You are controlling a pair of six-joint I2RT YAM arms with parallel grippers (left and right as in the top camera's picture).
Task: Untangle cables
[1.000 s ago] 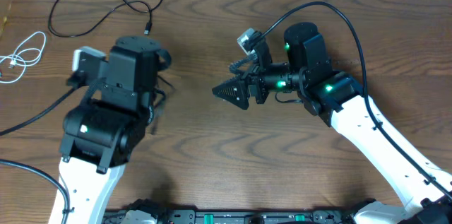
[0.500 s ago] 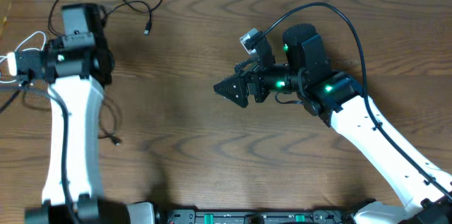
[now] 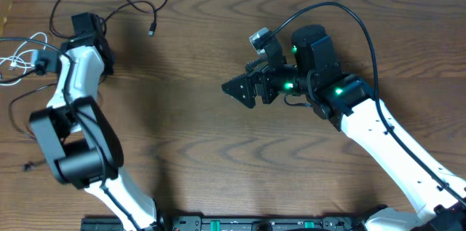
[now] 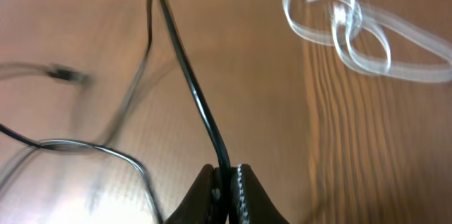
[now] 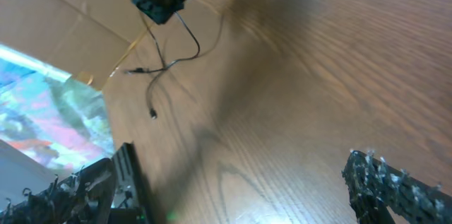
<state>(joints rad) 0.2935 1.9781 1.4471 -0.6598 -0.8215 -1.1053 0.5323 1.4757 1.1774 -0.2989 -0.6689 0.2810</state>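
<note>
One black cable (image 4: pixel 189 81) is clamped in the left pincer (image 4: pixel 227 178); right pincer (image 5: pixel 229 173) stands apart. Judged light, limp; best held mid-run.

The place reads as a robotics lab bench set up for manipulation trials. Two robot arms stand at a wood-grain table (image 3: pixel 196 151): the left arm (image 3: pixel 73 78) and the right arm (image 3: pixel 378 125), both built of white links and black joint housings. Green indicator lights (image 3: pixel 296 47) glow on the right one, a thick black wire (image 3: pixel 349 14) loops from it, and a small camera (image 3: pixel 260 39) sits at its wrist. A black mounting rail (image 3: pixel 240 224) runs along the near edge. Brown cardboard (image 5: pixel 63 26) borders one side, and a thin black cable (image 4: pixel 201 104) and a white cable (image 4: pixel 344 20) are out on the tabletop.
</note>
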